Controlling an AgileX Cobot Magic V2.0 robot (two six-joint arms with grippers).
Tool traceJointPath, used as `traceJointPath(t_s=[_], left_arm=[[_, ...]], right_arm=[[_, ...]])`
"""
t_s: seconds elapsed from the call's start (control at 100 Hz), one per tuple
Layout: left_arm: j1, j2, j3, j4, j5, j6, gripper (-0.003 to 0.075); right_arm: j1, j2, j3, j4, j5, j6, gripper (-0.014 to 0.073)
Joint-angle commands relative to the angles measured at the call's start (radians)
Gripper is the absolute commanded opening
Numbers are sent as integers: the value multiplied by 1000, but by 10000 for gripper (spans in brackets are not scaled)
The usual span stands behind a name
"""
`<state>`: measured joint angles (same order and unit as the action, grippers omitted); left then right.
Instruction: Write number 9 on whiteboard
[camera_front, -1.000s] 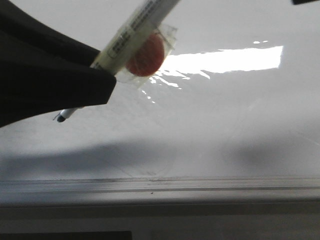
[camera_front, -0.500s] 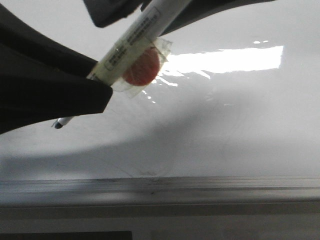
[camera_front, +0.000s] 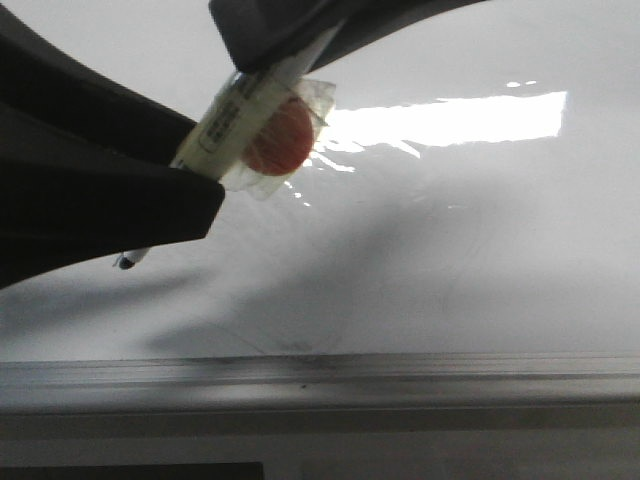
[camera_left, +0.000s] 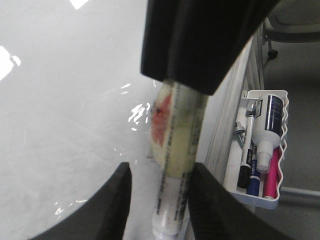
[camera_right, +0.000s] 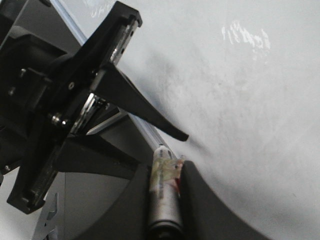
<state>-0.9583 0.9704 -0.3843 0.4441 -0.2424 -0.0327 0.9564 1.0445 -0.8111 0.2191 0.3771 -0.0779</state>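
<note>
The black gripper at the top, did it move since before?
Yes. The right gripper has come down toward the orange disc, judged against the fixed glare patch.

Count: one whiteboard (camera_front: 480, 260); two grippers, left gripper (camera_left: 161, 192) and right gripper (camera_right: 163, 197); one taped marker (camera_front: 235, 110) bearing one orange disc (camera_front: 280, 140); one white tray (camera_left: 280, 175) holding several markers, exact number unclear.

marker (camera_front: 235, 115) above whiteboard (camera_front: 450, 260) (tip lowest)
</note>
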Motion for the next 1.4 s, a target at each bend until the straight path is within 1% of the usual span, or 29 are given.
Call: traceJointPath(t_s=[0.0,0.11,0.27,0.39,0.56,0.71,0.76,0.82,0.9,0.96,1.05,1.25,1.3,1.39], left_arm=[[7,-51,-34,-77,17,-13,296],[9,-158,-34,-127,127,-13,296],[31,-307,-34,-158,193,-13,296],[77,-370,-34,-168,205,-13,296],[133,-377,-34,-209,182,-13,296],[137,-377,-34,-222,136,-13,295],[137,-377,-34,-222,129,-13,295],[137,-377,-34,-222,128,-13,295],[137,-377,-34,-222,128,-13,295],[137,-377,-32,-222,128,-13,295],[137,-377,-32,-222,128,-13,295],[137,-377,-32,-222,128,-13,295],[137,-377,-32,-222,128,-13,295],[137,-377,-32,-222,128,-13,295]], right_arm=[[-1,-10,-39,12,-56,-16,-71],[-29,-10,-55,12,-48,3,-71],[-106,-10,-137,12,-7,7,-71],[-185,-10,-212,12,33,7,-71],[-267,30,-277,12,74,7,-71],[-277,106,-293,12,64,7,-71],[-277,141,-306,36,66,7,-71],[-275,174,-332,53,111,4,-71],[-275,191,-363,52,228,-12,-71],[-275,179,-363,35,257,-12,-71],[-292,145,-367,-5,250,4,-70],[-311,142,-388,-7,171,4,-71],[-311,147,-388,-7,174,6,-71],[-311,147,-379,-7,233,6,-70]])
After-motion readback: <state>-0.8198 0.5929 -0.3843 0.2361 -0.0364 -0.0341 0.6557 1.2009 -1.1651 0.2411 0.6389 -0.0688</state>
